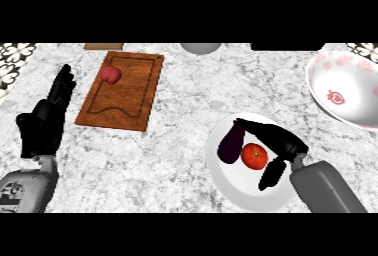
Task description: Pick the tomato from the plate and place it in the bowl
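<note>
1. Round red tomato (255, 156) pretty much a ball, no real long axis; small stem mark faces up.
2. Sits on the white round plate (244, 192) near the counter's front edge, next to a dark purple eggplant (231, 144).
3. Right black hand (275, 140) over the plate, fingers spread wide around the tomato, not closed on it; thumb below it.
4. White bowl with pink pattern (347, 92) cut off at the right edge, nothing loose visible inside.
5. Left black hand (46, 120) resting open at the left edge.
6. Brown wooden cutting board (122, 92) toward the back left carries a small reddish item (111, 74), hard to identify.

The marble counter (184, 100) carries a wooden board (125, 100), plate (236, 185) and bowl (347, 75).
</note>
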### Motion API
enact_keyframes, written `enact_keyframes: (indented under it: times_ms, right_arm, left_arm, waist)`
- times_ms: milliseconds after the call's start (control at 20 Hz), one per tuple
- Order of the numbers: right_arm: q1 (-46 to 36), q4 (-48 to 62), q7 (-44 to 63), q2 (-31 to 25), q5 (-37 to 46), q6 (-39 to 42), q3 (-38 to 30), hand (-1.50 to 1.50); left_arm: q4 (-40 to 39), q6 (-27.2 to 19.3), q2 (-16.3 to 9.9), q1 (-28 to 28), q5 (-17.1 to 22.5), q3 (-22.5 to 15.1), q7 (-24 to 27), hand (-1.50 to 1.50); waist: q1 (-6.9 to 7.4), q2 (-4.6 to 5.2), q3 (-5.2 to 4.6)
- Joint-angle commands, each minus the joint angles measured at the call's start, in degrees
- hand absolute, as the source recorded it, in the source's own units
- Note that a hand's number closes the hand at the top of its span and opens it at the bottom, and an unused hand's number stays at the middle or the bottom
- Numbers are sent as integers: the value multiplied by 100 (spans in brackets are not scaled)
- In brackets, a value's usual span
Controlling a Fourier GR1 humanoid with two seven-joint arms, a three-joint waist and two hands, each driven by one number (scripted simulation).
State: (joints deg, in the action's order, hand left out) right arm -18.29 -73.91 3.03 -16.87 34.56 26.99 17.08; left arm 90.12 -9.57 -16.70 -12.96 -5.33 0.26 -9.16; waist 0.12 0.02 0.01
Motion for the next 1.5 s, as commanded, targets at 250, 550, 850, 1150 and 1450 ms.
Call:
enact_keyframes:
  times_ms: [250,550,850,1150,1450]
  right_arm:
    - [-205,1113,-1359,176,941,-869,144,150]
    - [-147,798,-1284,332,966,-695,-76,150]
    - [235,49,165,1177,1365,-1035,251,150]
    - [-357,-258,2604,1665,962,-1883,1660,150]
    - [111,-1760,3080,1682,782,-2941,1665,150]
  left_arm:
    - [257,-1,248,-57,-329,-66,-255,0]
    - [192,122,295,109,-307,161,-7,0]
    - [393,233,192,182,-335,209,-216,0]
    - [549,174,418,367,-413,-11,-148,0]
    - [326,320,180,-7,-322,257,-427,0]
  waist:
    - [23,5,2]
    - [-4,-4,0]
    - [-45,-24,-4]
    - [87,-16,-1]
    - [-26,-35,4]
